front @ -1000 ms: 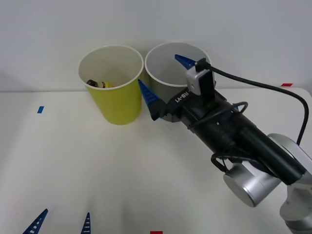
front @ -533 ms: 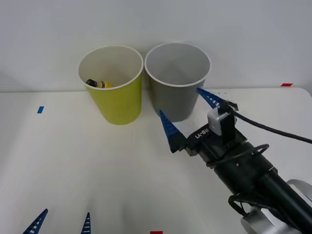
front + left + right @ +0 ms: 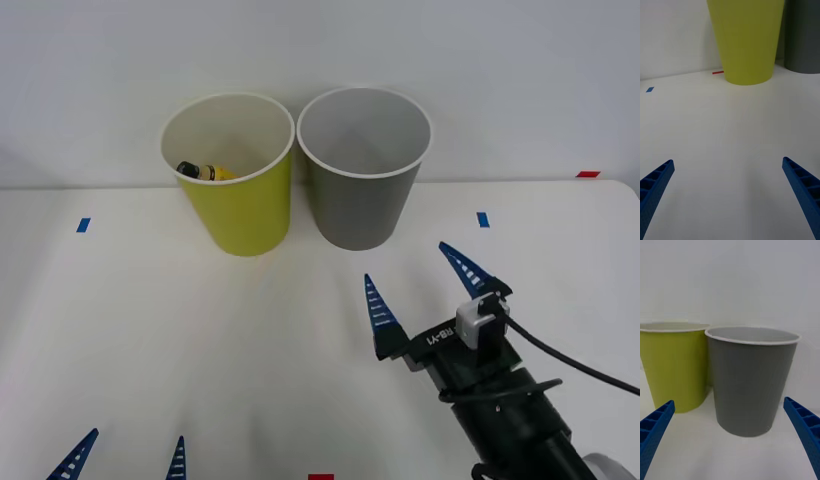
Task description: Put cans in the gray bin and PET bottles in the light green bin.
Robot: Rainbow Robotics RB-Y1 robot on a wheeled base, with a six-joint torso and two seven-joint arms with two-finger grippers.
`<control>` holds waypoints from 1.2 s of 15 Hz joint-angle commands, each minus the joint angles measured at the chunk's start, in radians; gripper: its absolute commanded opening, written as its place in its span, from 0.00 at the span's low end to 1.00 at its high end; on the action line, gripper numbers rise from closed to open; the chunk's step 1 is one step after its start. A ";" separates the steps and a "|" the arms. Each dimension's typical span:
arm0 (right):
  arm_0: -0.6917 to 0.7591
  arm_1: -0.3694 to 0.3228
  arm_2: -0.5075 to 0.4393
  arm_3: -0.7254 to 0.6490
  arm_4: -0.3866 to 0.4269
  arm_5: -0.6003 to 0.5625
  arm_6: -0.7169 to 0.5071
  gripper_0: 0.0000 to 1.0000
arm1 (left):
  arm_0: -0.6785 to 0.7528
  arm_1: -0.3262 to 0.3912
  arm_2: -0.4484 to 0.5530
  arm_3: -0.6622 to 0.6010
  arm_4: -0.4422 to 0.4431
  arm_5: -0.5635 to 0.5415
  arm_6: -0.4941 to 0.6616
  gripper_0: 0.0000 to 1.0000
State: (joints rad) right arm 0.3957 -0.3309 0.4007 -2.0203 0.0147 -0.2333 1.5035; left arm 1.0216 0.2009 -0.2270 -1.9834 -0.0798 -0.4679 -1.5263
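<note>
The gray bin [image 3: 364,170] stands at the back of the table, right beside the light green bin [image 3: 230,175]. A PET bottle [image 3: 200,171] with a yellow label and black cap lies inside the light green bin. My right gripper [image 3: 425,290] hovers open and empty in front of the gray bin, well short of it. From the right wrist, the gray bin [image 3: 752,382] and the light green bin [image 3: 675,367] stand side by side ahead. My left gripper [image 3: 125,455] rests open at the table's front left, facing the light green bin [image 3: 747,41]. No cans are in view.
Blue tape marks [image 3: 83,224] [image 3: 483,219] and red tape marks [image 3: 587,174] [image 3: 320,477] lie on the white table. A pale wall rises just behind the bins. Bare tabletop spreads between the bins and both grippers.
My right arm has pulled back from over the gray bin's rim toward the table's front right, its gripper staying open. The left gripper and both bins have not moved.
</note>
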 commanded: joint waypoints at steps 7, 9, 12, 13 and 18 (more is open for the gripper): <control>0.163 0.001 -0.051 0.172 0.004 -0.333 -0.006 1.00 | 0.000 0.000 0.000 0.000 0.000 0.000 0.000 1.00; 0.181 -0.057 -0.052 0.219 -0.044 -0.409 0.006 1.00 | 0.000 0.000 0.000 0.000 0.000 0.000 0.000 1.00; 0.270 -0.109 -0.052 0.218 -0.131 -0.480 0.132 1.00 | 0.000 0.000 0.000 0.000 0.000 0.000 0.000 1.00; 0.301 -0.111 -0.054 0.218 -0.151 -0.501 0.146 1.00 | 0.000 0.000 0.000 0.000 0.000 0.000 0.000 1.00; 0.428 -0.062 -0.092 0.218 -0.165 -0.584 0.142 1.00 | 0.000 0.000 0.000 0.000 0.000 0.000 0.000 1.00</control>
State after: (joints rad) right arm 0.8054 -0.4016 0.3155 -1.8023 -0.1518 -0.8075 1.6481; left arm 1.0216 0.2009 -0.2270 -1.9834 -0.0798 -0.4679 -1.5263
